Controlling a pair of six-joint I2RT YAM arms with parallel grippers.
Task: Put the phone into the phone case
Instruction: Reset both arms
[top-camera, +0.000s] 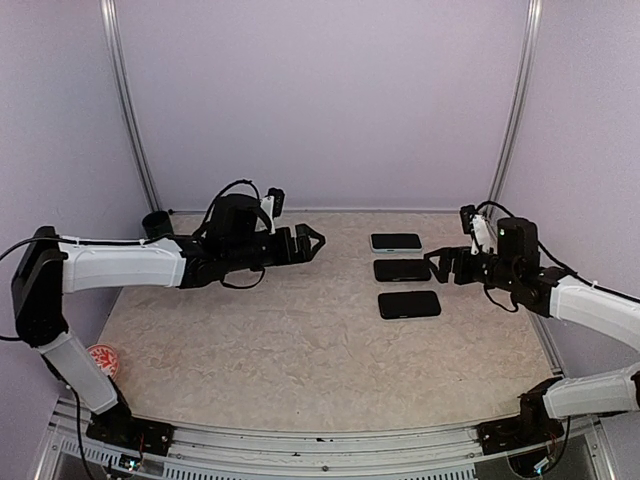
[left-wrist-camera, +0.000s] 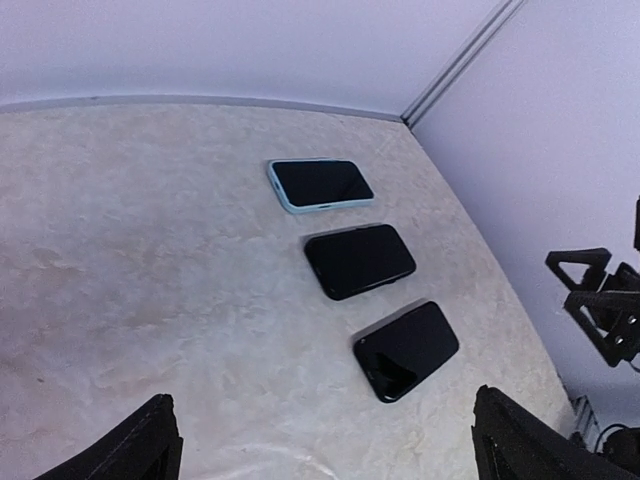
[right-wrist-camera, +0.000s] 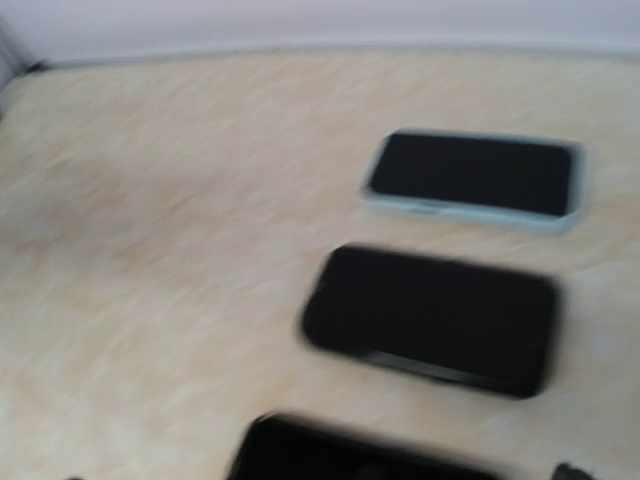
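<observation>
A small red round thing (top-camera: 102, 360) lies far to the left on the surface (top-camera: 260, 340), nearer the front edge than the left end effector (top-camera: 316, 241) and near that arm's base.

The left end effector hangs above the surface and its two fingers (left-wrist-camera: 140, 445) are wide apart. It holds nothing and touches nothing.

To its right, three flat dark things lie in a row, one behind the other. They are between the two end effectors and closer to the right one. None of them touch each other.

The far one is a phone in a pale blue case (top-camera: 396, 242). In the middle lies a dull black slab (top-camera: 402, 270). The near one is a shiny black phone (top-camera: 409, 304), turned a little to one side. I cannot tell if the dull slab is a phone or a case. All three lie flat on the surface with the dark side up.

The right end effector (top-camera: 440, 266) is just to the right of the dull slab and points at it. Its fingers are apart too. It holds nothing, and it does not touch the slab. Its own camera view is blurry.
</observation>
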